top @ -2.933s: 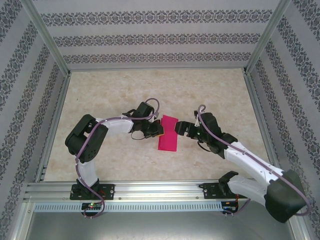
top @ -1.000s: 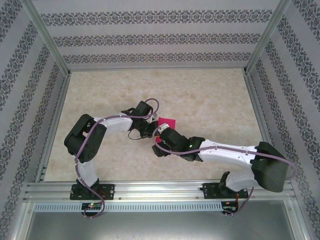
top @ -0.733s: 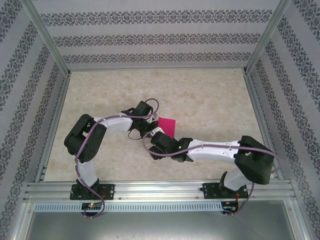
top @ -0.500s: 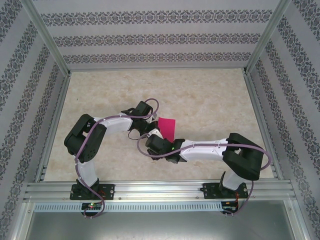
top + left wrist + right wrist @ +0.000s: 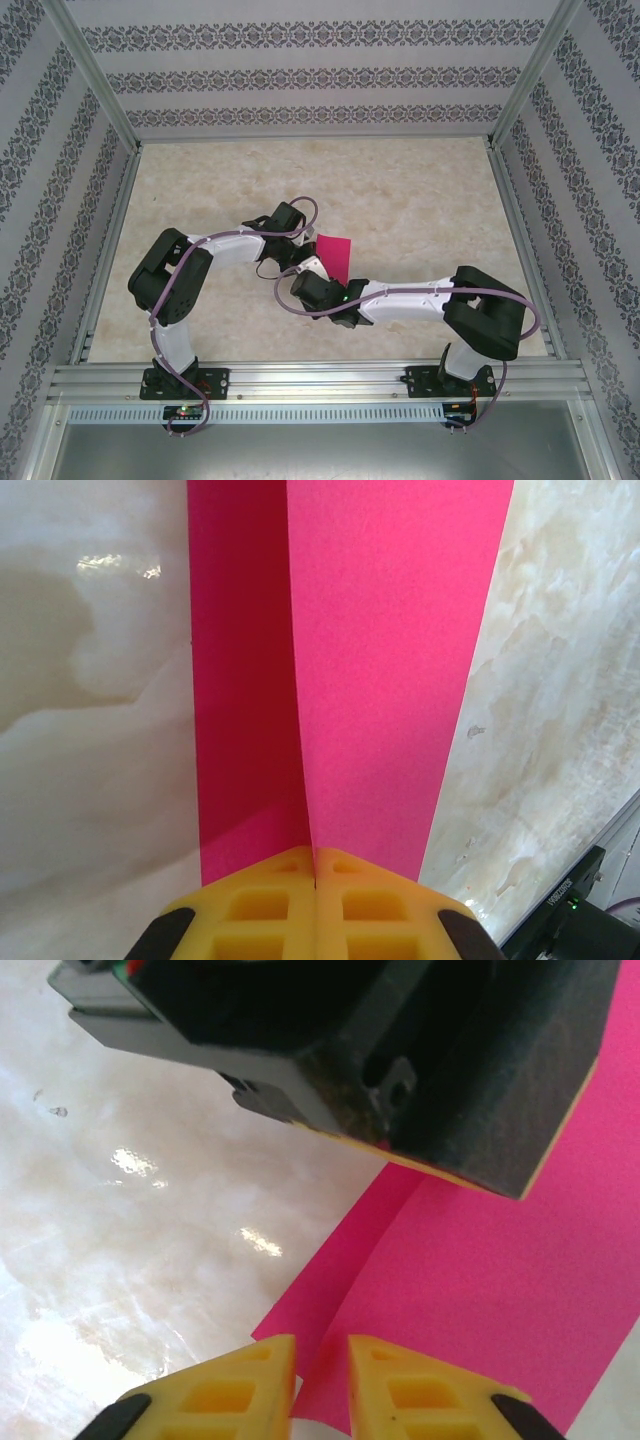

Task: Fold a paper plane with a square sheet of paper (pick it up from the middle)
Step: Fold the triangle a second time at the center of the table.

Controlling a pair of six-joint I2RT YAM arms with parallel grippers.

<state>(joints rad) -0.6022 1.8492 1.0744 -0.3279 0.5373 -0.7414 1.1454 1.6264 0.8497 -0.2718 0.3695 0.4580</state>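
Clenching the thin magenta-pink sheet of paper [image 5: 380, 660] at its fold, the left pincer [image 5: 315, 855] holds it near the middle of the worktop [image 5: 420, 190]. The right pincer [image 5: 322, 1355], a narrow slit apart at the sheet's edge, should, I judge, close squarely over both layers.

No clear text anywhere. Small white lettering on a black part [image 5: 566, 900], lower right of left wrist view, too blurred to read.

Left claw [image 5: 315, 872] close ahead of right claw [image 5: 321, 1360] blocks passage; far tabletop [image 5: 400, 180] open.
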